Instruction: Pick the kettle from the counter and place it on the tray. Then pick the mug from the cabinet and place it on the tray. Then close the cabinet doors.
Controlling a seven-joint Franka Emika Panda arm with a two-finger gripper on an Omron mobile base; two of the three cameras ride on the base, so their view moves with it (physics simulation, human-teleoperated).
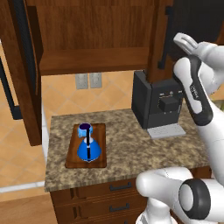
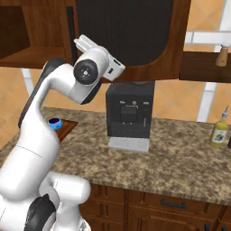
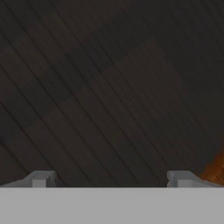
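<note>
Close before the claw (image 3: pixel 109 177), in the hand view, is the near-black panel of a door (image 3: pixel 109 87); the two fingertips (image 3: pixel 41 178) stand far apart with nothing between them, so the claw is open and empty. In the left base view the arm (image 1: pixel 197 96) reaches up toward the right door (image 1: pixel 192 17), whose bar handle (image 1: pixel 165 39) hangs just left of the wrist. Well below the claw and to its left, the kettle (image 1: pixel 89 146) and the mug (image 1: pixel 84 129) both sit on the tray (image 1: pixel 72 153), mug touching the kettle's far side. The tray lies on the worktop (image 1: pixel 127 148). A black coffee machine (image 1: pixel 157 103) stands on the worktop beneath the claw. The cabinet (image 1: pixel 87 39) is open, and its left door (image 1: pixel 19 65) is swung out wide.
</note>
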